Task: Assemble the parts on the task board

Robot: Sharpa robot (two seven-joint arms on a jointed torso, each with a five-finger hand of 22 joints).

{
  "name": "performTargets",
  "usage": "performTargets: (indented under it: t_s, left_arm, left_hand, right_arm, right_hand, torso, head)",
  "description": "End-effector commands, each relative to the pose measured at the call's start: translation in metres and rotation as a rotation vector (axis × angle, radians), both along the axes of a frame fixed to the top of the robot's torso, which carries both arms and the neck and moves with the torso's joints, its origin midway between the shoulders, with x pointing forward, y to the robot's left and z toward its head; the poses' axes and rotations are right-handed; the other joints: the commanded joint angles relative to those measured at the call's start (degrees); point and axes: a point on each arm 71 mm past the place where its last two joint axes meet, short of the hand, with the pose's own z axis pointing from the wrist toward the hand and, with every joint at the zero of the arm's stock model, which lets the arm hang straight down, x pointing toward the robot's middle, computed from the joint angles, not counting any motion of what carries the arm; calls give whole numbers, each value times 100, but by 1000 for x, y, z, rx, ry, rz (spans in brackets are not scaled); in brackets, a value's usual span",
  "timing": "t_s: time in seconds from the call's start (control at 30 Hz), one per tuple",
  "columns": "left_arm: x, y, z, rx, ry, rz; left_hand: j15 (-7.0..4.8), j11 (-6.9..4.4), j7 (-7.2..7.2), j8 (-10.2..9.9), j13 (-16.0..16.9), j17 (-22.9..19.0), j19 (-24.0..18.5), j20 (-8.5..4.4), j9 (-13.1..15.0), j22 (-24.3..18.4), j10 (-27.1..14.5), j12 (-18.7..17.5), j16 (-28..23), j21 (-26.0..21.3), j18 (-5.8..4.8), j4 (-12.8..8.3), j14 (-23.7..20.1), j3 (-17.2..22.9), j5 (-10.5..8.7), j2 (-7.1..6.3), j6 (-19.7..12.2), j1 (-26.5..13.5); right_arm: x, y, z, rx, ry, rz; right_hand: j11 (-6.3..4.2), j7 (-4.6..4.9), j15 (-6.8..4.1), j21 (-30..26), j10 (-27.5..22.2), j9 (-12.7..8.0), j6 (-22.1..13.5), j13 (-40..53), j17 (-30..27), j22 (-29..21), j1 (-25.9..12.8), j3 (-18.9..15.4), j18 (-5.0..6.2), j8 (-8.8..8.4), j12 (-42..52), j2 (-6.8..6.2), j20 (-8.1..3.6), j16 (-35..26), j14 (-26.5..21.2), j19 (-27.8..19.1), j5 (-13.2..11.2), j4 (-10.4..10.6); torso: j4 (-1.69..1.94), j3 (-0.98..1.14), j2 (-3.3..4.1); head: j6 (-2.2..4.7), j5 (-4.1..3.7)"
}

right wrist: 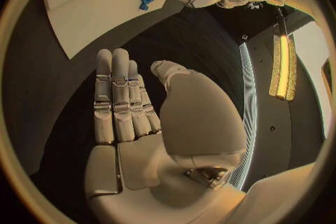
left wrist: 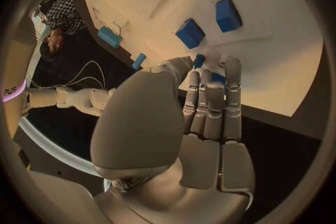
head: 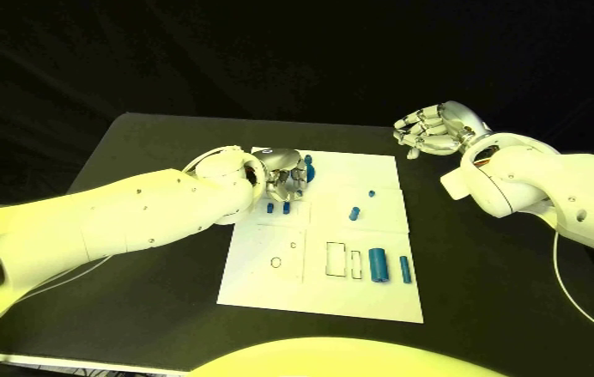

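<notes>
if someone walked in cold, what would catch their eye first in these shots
Most likely the white task board bright against the black table, with small blue parts scattered on it. Next, the left hand reaching down over the board's far edge, fingertips at a small blue piece. The right hand hangs off to the side over bare table, holding nothing.

- Black table (head: 148, 145), matte, its far corners rounded.
- Behind the table: darkness, no wall or floor to make out.
- Long lit lamp strip (right wrist: 283, 66) glowing yellow in the right wrist view.
- Thin white cables (left wrist: 84, 75) trailing over a dark surface.
</notes>
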Motion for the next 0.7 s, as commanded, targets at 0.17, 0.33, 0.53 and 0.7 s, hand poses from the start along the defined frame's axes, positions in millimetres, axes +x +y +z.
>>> performTargets:
  t_s: [0.17, 0.33, 0.53, 0.7]
  left_arm:
    - [2, -5, -4, 20, 34, -13]
    - [4, -6, -6, 32, 46, -13]
    - [4, -6, -8, 47, 63, -15]
    - [4, -6, -10, 58, 75, -18]
  left_hand:
    - [-3, 0, -10, -31, -18, -21, 16, -33, -12, 29, 37, 4, 44, 47, 84, -14, 24, 74, -36, -26, 55, 62]
    - [3, 8, -10, -39, -26, 0, 6, -32, -17, 43, 23, -10, 60, 65, 81, -16, 37, 91, -43, -37, 62, 43]
    - [5, 6, -11, -45, -27, 67, 1, -30, -20, 54, 34, -7, 91, 81, 80, -21, 78, 110, -47, -31, 68, 37]
    - [-7, -14, -9, -48, -24, 104, -11, -35, -24, 90, 102, 15, 138, 130, 84, -58, 113, 171, -50, -9, 116, 42]
  right_arm:
    - [-1, 3, 0, 1, 1, 25]
    - [-1, 3, 0, 1, 3, 27]
    - [-1, 3, -1, 1, 5, 28]
    - [-1, 4, -1, 1, 5, 28]
  right_hand:
    - [4, 9, 6, -49, 44, -4, 28, -23, 12, -20, -7, 44, 24, 8, -37, -53, 32, -56, 45, 29, -23, -2]
    - [4, 9, 5, -50, 46, -4, 29, -26, 12, -22, -7, 46, 24, 8, -39, -54, 32, -59, 48, 31, -24, -4]
    - [4, 9, 5, -50, 46, -4, 29, -26, 12, -22, -7, 46, 24, 8, -39, -54, 32, -59, 48, 31, -24, -4]
    - [4, 9, 5, -55, 52, -4, 30, -35, 16, -29, -12, 48, 24, 8, -46, -56, 32, -70, 54, 35, -26, -5]
  torso:
    - [-6, -2, 5]
    - [-3, 4, 2]
    - [2, 2, 1]
    - [0, -1, 0]
  head:
    - [2, -4]
    - [-7, -10]
    - [-14, -14]
    - [-19, -15]
